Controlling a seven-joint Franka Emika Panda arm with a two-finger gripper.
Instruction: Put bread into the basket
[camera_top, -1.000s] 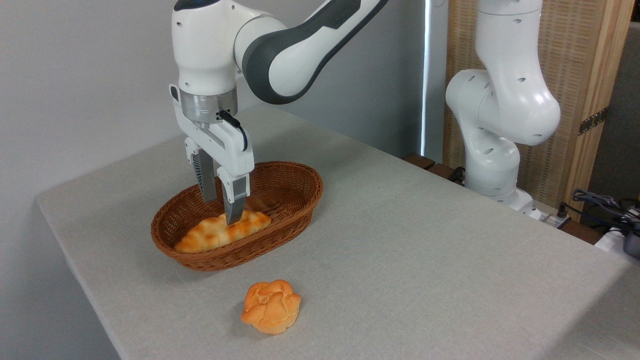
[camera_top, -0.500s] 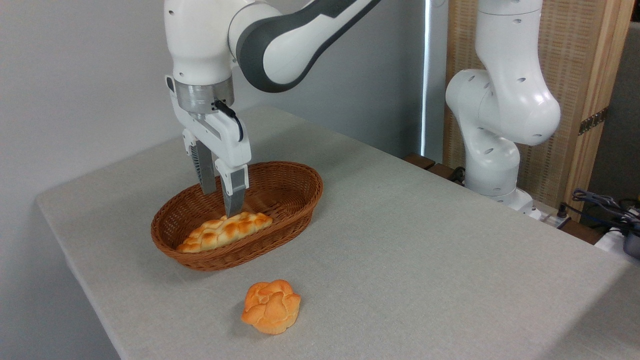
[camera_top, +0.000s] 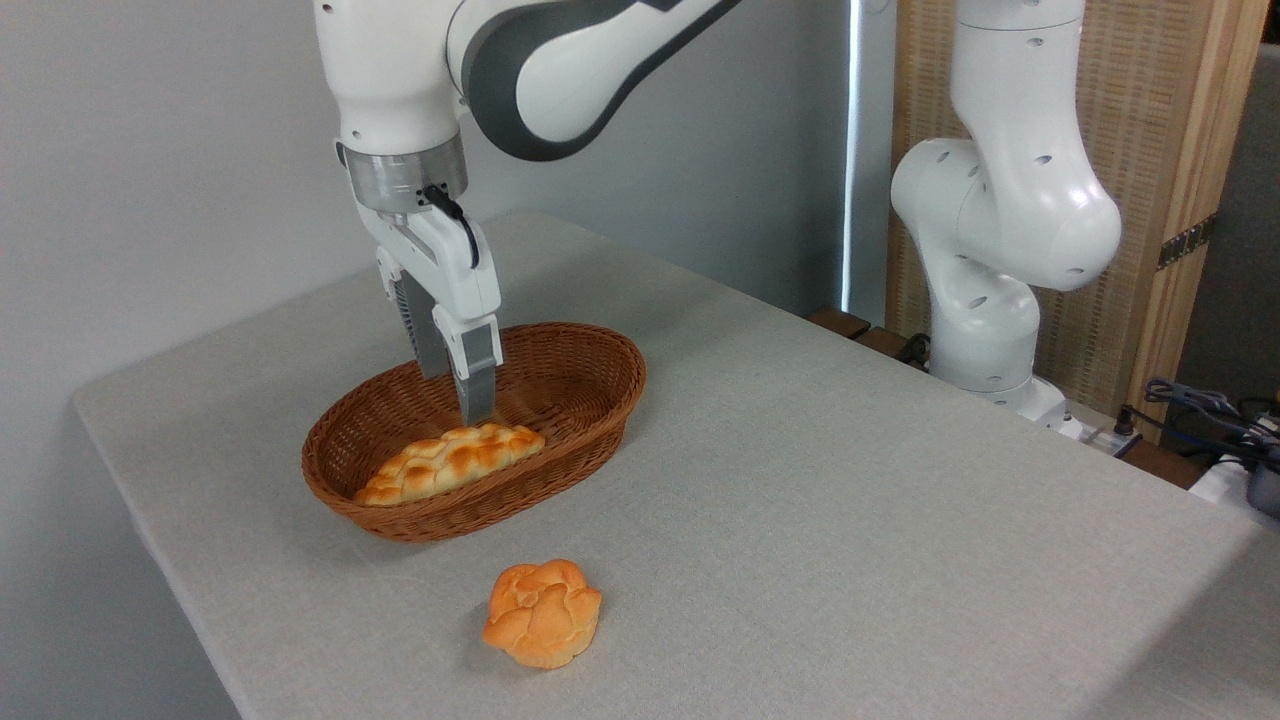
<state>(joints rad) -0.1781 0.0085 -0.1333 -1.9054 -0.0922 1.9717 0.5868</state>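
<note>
On the grey tabletop (camera_top: 800, 480), your gripper (camera_top: 455, 390) has let go and lifted clear, fingers parted and empty, leaving the bread (camera_top: 450, 463) lying in the basket (camera_top: 590, 400), so the placing looks done.

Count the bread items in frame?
2. The braided loaf lies inside the basket, below the open jaws. The round bun sits on the table in front. None appear hidden.

We see from one fixed camera, raised off the table's (camera_top: 800, 520) near corner, looking down across it toward the wall.
</note>
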